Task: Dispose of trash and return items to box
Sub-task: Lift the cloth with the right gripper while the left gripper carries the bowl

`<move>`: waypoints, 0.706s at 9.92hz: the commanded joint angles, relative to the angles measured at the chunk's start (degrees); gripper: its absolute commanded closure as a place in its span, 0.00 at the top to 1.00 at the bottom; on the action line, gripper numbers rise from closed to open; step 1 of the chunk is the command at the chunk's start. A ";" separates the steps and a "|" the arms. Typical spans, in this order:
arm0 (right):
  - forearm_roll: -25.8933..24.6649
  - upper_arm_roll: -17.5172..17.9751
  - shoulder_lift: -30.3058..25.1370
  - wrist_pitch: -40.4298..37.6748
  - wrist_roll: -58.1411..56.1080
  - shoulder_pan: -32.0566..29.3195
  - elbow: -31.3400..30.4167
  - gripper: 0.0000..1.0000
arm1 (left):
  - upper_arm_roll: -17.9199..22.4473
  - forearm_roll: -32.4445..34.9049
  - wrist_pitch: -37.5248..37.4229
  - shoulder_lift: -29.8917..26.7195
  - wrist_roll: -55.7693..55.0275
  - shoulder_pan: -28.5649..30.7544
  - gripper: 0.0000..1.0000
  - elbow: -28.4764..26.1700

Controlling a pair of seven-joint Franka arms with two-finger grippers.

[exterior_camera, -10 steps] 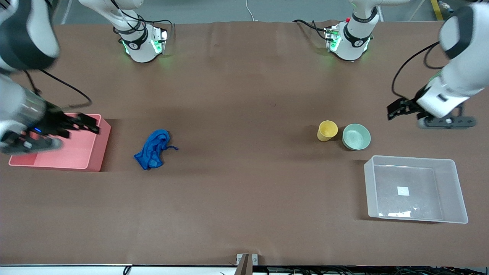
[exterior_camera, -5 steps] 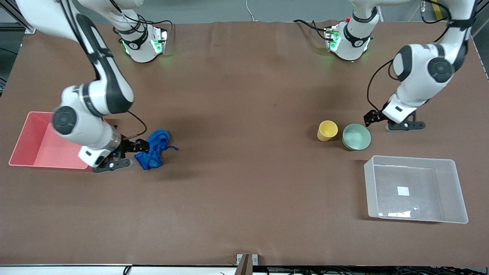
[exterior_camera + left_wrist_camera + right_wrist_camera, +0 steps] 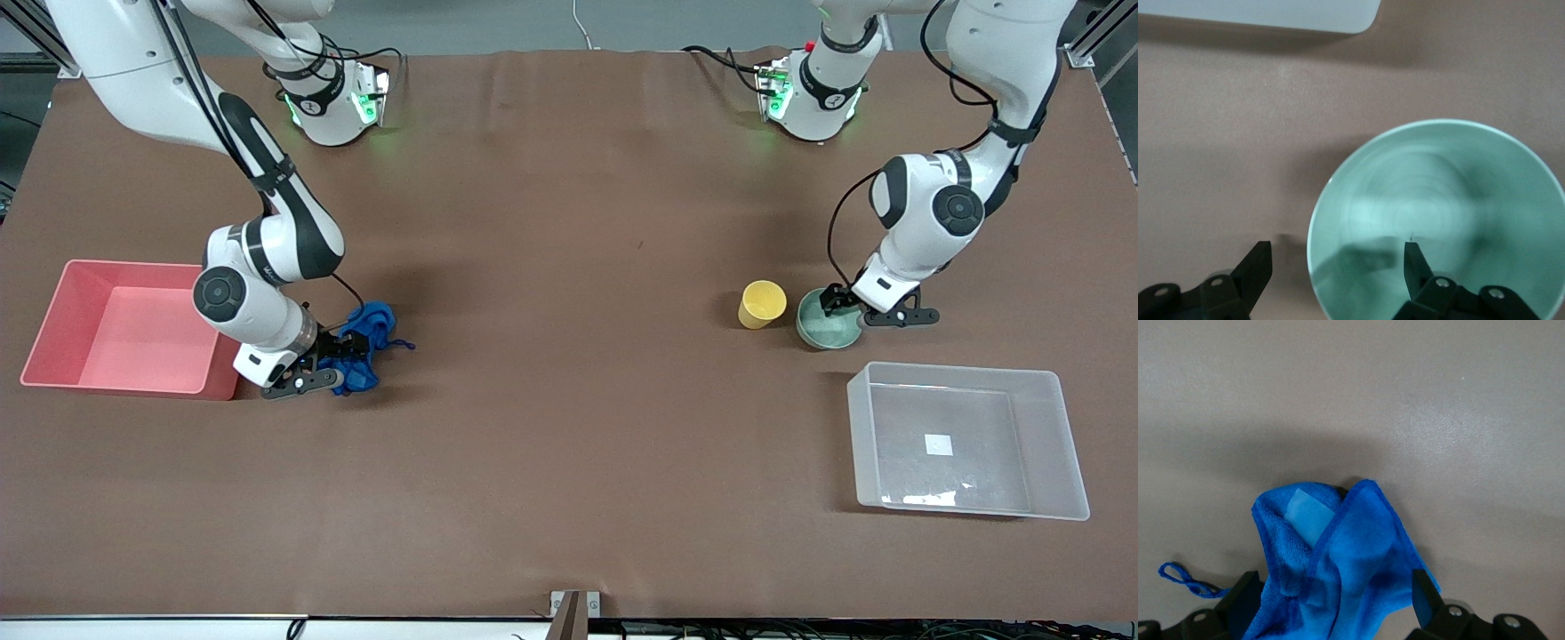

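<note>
The blue rag (image 3: 369,333) lies crumpled on the table beside the pink bin. My right gripper (image 3: 342,356) is down on it and open. In the right wrist view the rag (image 3: 1338,560) lies between the two fingers, and its thin string (image 3: 1185,580) trails to one side. The mint-green bowl (image 3: 827,327) stands beside the yellow cup (image 3: 762,304), toward the left arm's end. My left gripper (image 3: 836,304) is open at the bowl's rim. In the left wrist view one finger (image 3: 1258,263) is outside the bowl (image 3: 1438,200) and the other is inside it.
The see-through box (image 3: 858,427) stands nearer to the front camera than the bowl; its corner shows in the left wrist view (image 3: 1271,13). The pink bin (image 3: 133,265) stands at the right arm's end of the table.
My right gripper has moved from over the pink bin down onto the rag. My left gripper has moved from the table's end down to the bowl's rim.
</note>
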 commanded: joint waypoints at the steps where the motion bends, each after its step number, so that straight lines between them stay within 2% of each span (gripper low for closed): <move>1: -1.20 0.37 -0.04 0.77 1.23 -0.60 -1.45 0.93 | -0.01 0.97 0.70 2.17 -0.90 0.19 0.04 1.40; 2: -1.20 0.46 -0.03 0.60 1.23 -0.43 -1.89 0.70 | -0.01 0.97 0.70 2.17 -0.81 0.19 0.01 1.40; 4: -1.20 0.46 0.32 0.60 1.41 -0.69 -1.89 0.15 | -0.09 1.06 0.44 0.51 -0.90 0.19 0.00 1.06; 5: -1.11 0.46 0.41 0.42 3.06 -0.78 -1.81 0.01 | -0.09 1.06 0.00 -1.85 -1.07 0.19 0.00 0.36; 6: -1.11 0.46 0.67 -0.10 4.65 -0.69 -1.28 0.00 | -0.09 1.06 -3.57 -6.05 -0.99 0.19 0.00 -0.69; 7: -1.11 0.55 0.58 -1.15 4.75 -0.78 -0.06 0.00 | -0.09 1.06 -11.26 -10.27 -0.55 0.19 0.00 -0.27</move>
